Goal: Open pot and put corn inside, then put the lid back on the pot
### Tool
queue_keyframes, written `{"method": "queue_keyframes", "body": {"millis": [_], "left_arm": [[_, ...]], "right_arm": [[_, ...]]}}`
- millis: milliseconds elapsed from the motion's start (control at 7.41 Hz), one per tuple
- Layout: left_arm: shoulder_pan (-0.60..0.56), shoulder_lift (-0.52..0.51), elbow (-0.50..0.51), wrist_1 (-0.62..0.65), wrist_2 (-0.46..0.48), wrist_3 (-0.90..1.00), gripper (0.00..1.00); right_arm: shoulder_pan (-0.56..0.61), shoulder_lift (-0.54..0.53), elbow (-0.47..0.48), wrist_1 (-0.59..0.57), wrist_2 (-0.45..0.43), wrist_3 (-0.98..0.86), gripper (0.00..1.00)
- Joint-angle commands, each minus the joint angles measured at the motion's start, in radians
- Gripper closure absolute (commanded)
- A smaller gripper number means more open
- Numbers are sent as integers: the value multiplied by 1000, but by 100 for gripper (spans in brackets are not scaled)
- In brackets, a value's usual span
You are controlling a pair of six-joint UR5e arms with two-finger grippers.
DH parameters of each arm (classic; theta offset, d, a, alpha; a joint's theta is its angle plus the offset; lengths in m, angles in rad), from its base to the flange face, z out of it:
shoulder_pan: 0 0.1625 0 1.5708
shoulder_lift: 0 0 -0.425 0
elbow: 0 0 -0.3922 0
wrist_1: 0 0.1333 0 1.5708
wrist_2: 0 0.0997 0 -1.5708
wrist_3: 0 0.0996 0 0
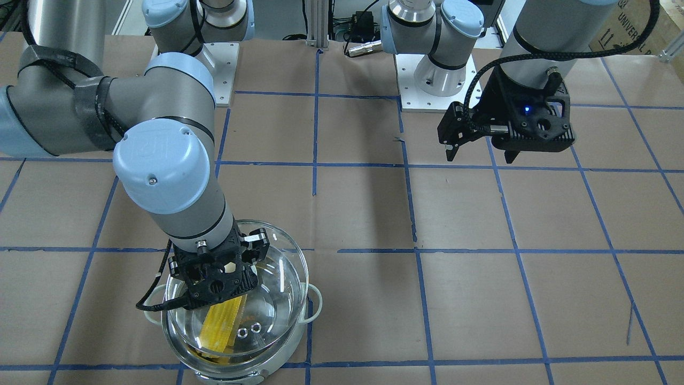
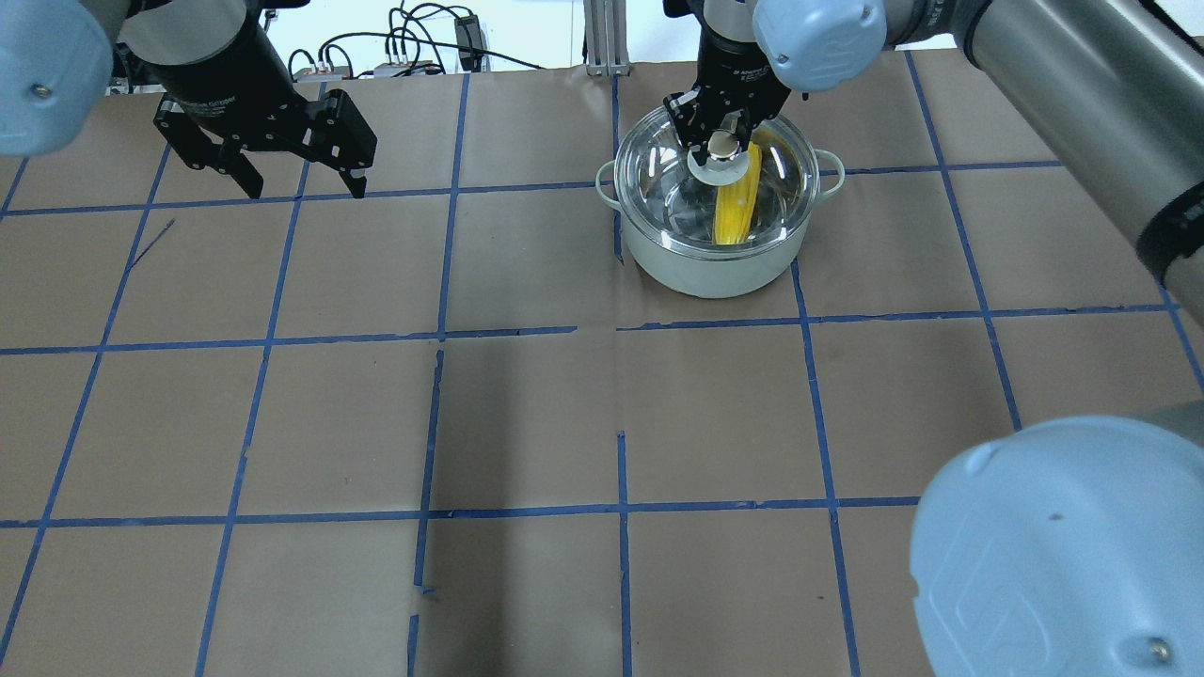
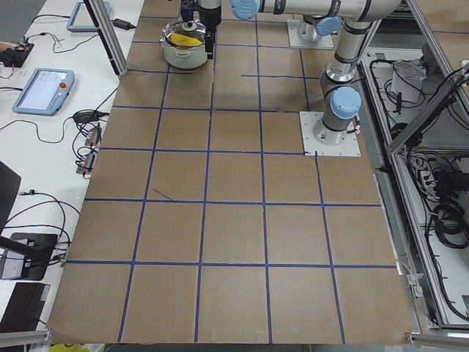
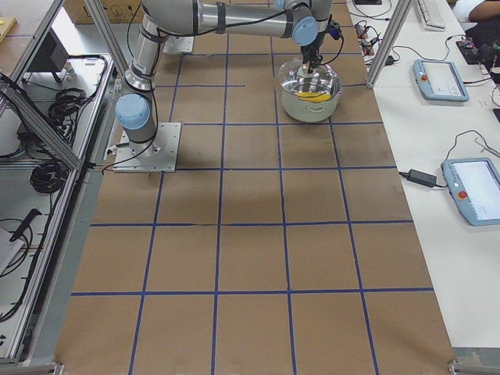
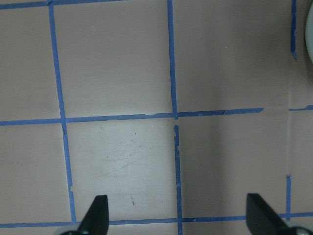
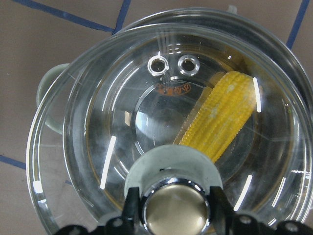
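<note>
The pot point(image 2: 696, 268) stands on the table's far right part, with the yellow corn point(image 2: 734, 212) lying inside it. My right gripper point(image 2: 722, 141) is shut on the metallic knob point(image 6: 176, 210) of the glass lid point(image 2: 673, 183). The lid is over the pot, its rim offset a little from the pot's rim. The corn point(image 6: 220, 117) shows through the glass under the two vent holes point(image 6: 172, 64). In the front view the lid point(image 1: 278, 299) covers the corn point(image 1: 224, 321). My left gripper point(image 2: 306, 188) is open and empty above bare table at the far left, and also shows in the front view point(image 1: 481, 156).
The brown table carries a blue tape grid point(image 2: 621, 329). The arm base plates point(image 1: 435, 80) sit at the robot's side. The pot's edge point(image 5: 309, 39) just shows at the right of the left wrist view. Tablets point(image 4: 441, 78) lie on side benches.
</note>
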Motion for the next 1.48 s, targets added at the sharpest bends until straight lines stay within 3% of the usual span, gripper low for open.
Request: {"method": "queue_keyframes", "body": {"millis": [0, 1349], "left_arm": [[0, -1, 0, 0, 0, 0, 0], [0, -1, -2, -1, 3, -2, 0]], "right_arm": [[-5, 20, -18, 1, 2, -4, 71], [-30, 41, -21, -9, -7, -31, 71]]}}
